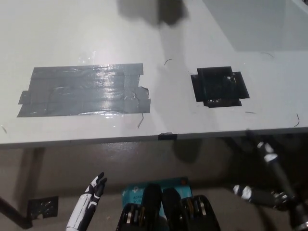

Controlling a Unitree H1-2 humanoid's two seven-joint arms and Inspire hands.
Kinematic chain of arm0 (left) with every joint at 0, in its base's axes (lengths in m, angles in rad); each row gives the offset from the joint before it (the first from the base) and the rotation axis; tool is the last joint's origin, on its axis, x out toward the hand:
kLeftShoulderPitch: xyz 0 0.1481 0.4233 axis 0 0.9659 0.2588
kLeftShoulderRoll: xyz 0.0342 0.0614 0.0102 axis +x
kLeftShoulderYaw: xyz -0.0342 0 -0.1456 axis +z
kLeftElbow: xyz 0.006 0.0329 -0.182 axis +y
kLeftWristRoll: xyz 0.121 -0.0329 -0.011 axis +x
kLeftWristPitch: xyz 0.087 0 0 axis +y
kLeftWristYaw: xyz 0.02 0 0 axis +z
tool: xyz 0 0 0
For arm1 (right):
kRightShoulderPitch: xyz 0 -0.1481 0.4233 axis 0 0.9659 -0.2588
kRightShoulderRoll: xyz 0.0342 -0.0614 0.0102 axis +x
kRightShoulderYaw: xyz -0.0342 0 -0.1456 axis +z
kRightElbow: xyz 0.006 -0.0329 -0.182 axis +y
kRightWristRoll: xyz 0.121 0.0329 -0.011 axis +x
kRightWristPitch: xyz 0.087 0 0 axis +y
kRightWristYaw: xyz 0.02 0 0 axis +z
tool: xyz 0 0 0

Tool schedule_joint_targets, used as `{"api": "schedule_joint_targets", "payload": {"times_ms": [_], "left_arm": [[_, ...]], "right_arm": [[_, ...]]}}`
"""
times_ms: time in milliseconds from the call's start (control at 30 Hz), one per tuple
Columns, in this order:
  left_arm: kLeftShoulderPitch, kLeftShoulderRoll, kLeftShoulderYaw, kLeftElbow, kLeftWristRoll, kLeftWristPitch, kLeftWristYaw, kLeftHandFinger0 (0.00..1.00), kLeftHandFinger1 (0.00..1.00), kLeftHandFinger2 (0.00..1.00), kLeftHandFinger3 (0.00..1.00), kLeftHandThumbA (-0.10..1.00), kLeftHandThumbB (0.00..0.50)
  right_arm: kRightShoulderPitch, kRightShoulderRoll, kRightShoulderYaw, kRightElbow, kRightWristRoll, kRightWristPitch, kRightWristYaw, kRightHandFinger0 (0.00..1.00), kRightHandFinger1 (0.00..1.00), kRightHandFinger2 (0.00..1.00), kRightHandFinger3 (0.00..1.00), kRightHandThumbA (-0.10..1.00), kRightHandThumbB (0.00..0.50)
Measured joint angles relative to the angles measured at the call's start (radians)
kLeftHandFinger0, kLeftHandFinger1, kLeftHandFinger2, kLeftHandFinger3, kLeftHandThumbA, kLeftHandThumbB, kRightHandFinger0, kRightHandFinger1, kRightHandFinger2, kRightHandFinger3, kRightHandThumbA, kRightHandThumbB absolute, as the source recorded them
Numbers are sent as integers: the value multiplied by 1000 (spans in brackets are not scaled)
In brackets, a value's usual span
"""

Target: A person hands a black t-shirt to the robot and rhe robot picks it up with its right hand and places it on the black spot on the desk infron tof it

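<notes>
- The black t-shirt is nowhere in view, so by my reading nothing is done yet: handover, grasp and placing are all left.
- The black spot (220,86), a patch of black tape on the grey desk (168,29), lies bare.
- The right hand (262,144) sits below the desk edge, under the spot; I cannot tell its fingers' state.
- The left hand (96,186) rests low, far left of the spot, fingers spread, holding nothing.
- A silver tape patch (84,90) lies well left of the spot; nothing blocks the spot.
</notes>
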State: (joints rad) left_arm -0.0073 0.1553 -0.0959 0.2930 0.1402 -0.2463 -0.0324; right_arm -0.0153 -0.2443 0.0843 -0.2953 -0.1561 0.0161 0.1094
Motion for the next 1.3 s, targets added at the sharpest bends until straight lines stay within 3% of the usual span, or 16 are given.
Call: {"api": "schedule_joint_targets", "payload": {"times_ms": [100, 400, 467, 600, 633, 867, 1300], "left_arm": [[4, 0, -1, 2, 1, -1, 0, 1000, 1000, 1000, 1000, 1000, 500], [10, 1, 0, 6, 2, -9, 0, 1000, 1000, 1000, 1000, 1000, 500], [10, 0, -1, 6, 4, -10, 0, 1000, 1000, 1000, 1000, 1000, 500], [10, 1, -1, 11, 7, -16, 0, 1000, 1000, 1000, 1000, 1000, 500], [8, -1, -2, 11, 7, -19, 0, 1000, 1000, 1000, 1000, 1000, 500], [-11, 2, 1, 20, 7, -23, 0, 1000, 1000, 1000, 1000, 1000, 500], [-27, -2, 3, 23, -2, -23, -1, 1000, 1000, 1000, 1000, 1000, 500]], "right_arm": [[-37, -23, -42, -125, -19, 16, 0, 1000, 1000, 1000, 1000, 1000, 422], [-230, -81, -108, -323, -102, 107, 14, 1000, 1000, 1000, 1000, 1000, 420], [-256, -81, -103, -317, -118, 123, 19, 1000, 1000, 1000, 1000, 1000, 368], [-343, -85, -48, -210, -175, 152, 39, 1000, 1000, 1000, 1000, 1000, 373], [-379, -90, -28, -165, -199, 164, 47, 1000, 1000, 1000, 1000, 1000, 404], [-553, -102, 44, 46, -281, 192, 66, 1000, 1000, 1000, 1000, 1000, 429], [-716, -101, 131, 309, -344, 224, 97, 1000, 1000, 1000, 1000, 1000, 448]]}}
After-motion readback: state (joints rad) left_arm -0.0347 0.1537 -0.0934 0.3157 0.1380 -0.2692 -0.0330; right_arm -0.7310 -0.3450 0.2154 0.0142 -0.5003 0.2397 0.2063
